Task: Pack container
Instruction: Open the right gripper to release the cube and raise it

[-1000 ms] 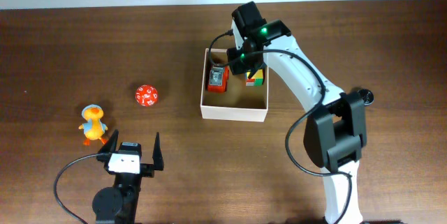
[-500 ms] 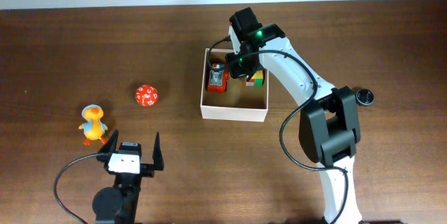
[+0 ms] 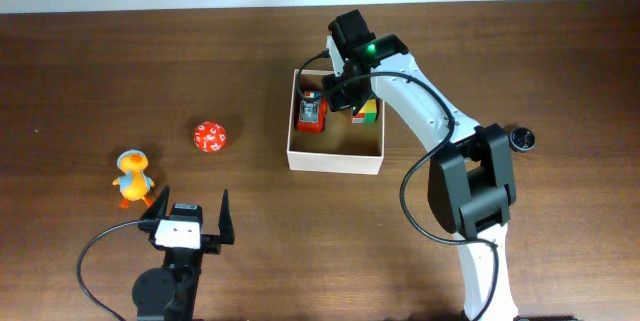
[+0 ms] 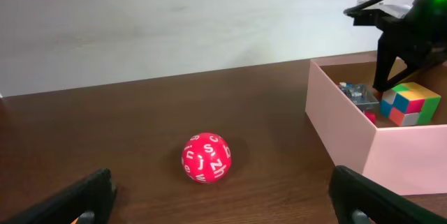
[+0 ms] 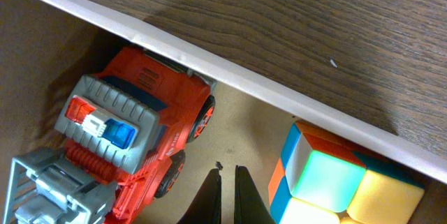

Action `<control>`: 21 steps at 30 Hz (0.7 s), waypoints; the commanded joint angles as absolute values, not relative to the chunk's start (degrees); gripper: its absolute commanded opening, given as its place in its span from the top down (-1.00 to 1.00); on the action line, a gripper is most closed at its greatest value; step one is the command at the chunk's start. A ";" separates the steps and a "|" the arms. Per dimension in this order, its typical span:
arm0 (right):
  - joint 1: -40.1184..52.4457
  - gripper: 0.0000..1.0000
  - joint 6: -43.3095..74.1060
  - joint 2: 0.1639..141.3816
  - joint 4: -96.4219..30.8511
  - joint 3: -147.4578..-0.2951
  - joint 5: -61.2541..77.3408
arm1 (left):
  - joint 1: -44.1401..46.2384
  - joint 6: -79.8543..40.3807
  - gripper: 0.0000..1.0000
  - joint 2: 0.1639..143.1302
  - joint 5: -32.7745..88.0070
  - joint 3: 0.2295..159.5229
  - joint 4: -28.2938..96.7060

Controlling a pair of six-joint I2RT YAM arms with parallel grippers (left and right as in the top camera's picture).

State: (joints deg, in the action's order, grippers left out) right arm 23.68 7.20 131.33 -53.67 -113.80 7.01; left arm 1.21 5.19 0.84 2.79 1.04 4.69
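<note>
- container: square, shallow, open top, thin white walls, tan cardboard floor; sits right of table centre, flat on the dark wood table.
- Inside: red toy truck with grey top in the far-left corner, right by the far wall; multicoloured cube to its right, along the far wall too. Narrow strip of floor between them.
- Near half of the box floor is bare.
- right gripper: reaching down into the box between truck and cube, fingers almost together, nothing between them.
- left gripper: at the near-left edge of the table, fingers spread wide, holding nothing.
- Outside the box: red ball with white letters, faceted, left of the box, well apart from it; yellow-orange duck farther left and nearer.
</note>
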 commanded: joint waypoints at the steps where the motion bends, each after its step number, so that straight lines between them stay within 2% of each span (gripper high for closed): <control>1: 23.88 0.92 6.15 133.29 -53.49 -114.54 6.81 | 1.32 6.33 -0.99 0.40 2.79 0.67 4.73; 21: 23.16 0.92 5.96 135.28 -52.88 -114.54 -1.17 | 1.32 6.33 -0.98 0.40 2.76 0.67 4.73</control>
